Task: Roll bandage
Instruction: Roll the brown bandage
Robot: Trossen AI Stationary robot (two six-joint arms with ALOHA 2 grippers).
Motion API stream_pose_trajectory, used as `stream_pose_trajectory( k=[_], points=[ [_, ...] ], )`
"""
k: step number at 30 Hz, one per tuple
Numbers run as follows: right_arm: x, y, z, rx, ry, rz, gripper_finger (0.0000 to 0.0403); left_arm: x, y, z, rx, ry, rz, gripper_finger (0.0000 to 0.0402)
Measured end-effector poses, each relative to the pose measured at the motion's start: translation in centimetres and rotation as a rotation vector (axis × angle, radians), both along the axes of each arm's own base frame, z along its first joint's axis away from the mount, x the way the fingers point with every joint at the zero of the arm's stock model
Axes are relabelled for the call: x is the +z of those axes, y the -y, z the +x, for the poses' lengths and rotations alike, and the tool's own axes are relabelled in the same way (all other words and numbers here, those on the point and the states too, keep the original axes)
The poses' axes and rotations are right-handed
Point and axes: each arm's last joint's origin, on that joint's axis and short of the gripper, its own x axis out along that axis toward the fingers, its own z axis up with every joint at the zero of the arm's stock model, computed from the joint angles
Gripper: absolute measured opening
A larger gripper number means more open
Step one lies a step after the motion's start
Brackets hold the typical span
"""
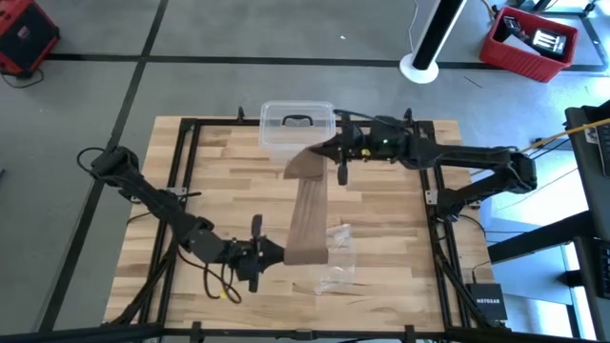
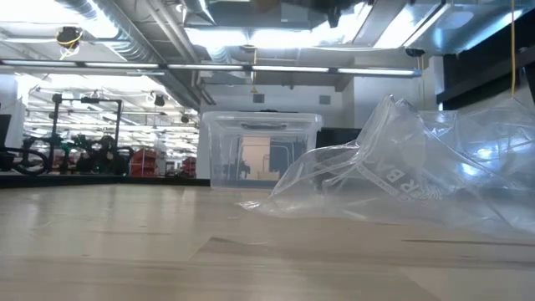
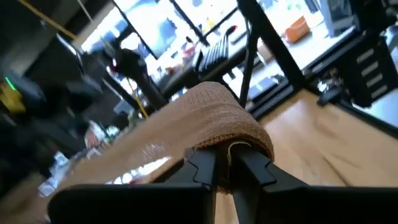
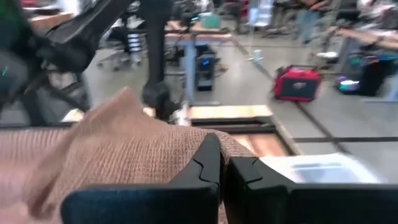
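One bandage (image 1: 307, 214), brown strip, stretched mid-bench (image 1: 229, 162) btwn both arms. Near end: left pincer (image 1: 276, 252) clamped on it. Far end: right pincer (image 1: 322, 152) clamped on it, by clear plastic box (image 1: 296, 129). Crinkled clear bag (image 1: 338, 265) just beside strip's near end.

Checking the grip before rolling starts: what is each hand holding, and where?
Both hold the bandage: left hand pinches its near end, right hand its far end.
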Motion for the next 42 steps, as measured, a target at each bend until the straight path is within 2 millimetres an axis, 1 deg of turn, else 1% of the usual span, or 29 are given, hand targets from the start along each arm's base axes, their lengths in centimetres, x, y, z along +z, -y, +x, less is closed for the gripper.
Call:
stream_pose_trajectory(
  k=[6,9,12,14,17,19,21,23,25,30,32,34,37,40,42],
  points=[
    [-3.5,-0.3,0.9,0.105,-0.022,0.094,0.0001,2.6,0.4,0.2,-0.007,0.063,0.091,0.0019],
    [-5.4,-1.0,1.0,0.142,-0.065,0.124,0.0001,4.2,0.2,0.0,0.048,0.099,0.168,0.0019],
    [-7.0,-1.7,0.8,0.160,-0.100,0.139,0.0001,5.4,-0.2,-0.2,0.119,0.113,0.241,0.0019],
    [-7.9,-2.3,0.6,0.176,-0.113,0.159,0.0001,5.9,-0.5,-0.3,0.170,0.110,0.289,0.0019],
    [-8.8,-3.5,0.4,0.247,-0.148,0.211,0.0001,6.1,-1.5,-0.1,0.281,0.083,0.349,0.0019],
    [-9.3,-4.4,0.3,0.278,-0.169,0.233,0.0003,6.0,-2.2,0.3,0.352,0.058,0.369,0.0019],
    [-9.7,-5.3,0.3,0.299,-0.195,0.265,0.0010,5.7,-2.9,0.7,0.377,0.031,0.374,0.0019],
    [-9.8,-5.9,0.3,0.277,-0.205,0.292,0.0024,5.2,-3.4,1.0,0.389,0.007,0.348,0.0019],
    [-10.0,-6.1,0.2,0.222,-0.222,0.294,0.0046,4.6,-3.9,1.3,0.391,-0.013,0.299,0.0019],
    [-10.2,-5.4,0.2,0.114,-0.226,0.265,0.0134,3.1,-4.5,1.9,0.362,-0.060,0.182,0.0019],
    [-9.8,-5.0,0.3,0.090,-0.219,0.247,0.0170,2.6,-4.5,2.3,0.363,-0.072,0.164,0.0019],
    [-9.0,-4.6,0.4,0.065,-0.187,0.256,0.0201,2.3,-4.3,2.5,0.352,-0.079,0.157,0.0019],
    [-7.8,-4.2,0.7,0.014,-0.141,0.374,0.0235,1.7,-4.2,2.7,0.338,-0.105,0.173,0.0019],
    [-7.3,-4.1,0.8,-0.024,-0.125,0.578,0.0257,1.3,-4.1,2.7,0.336,-0.129,0.159,0.0019],
    [-7.1,-3.9,0.8,0.012,-0.147,0.664,0.0266,1.0,-4.1,2.7,0.338,-0.146,0.145,0.0019]
  ],
)
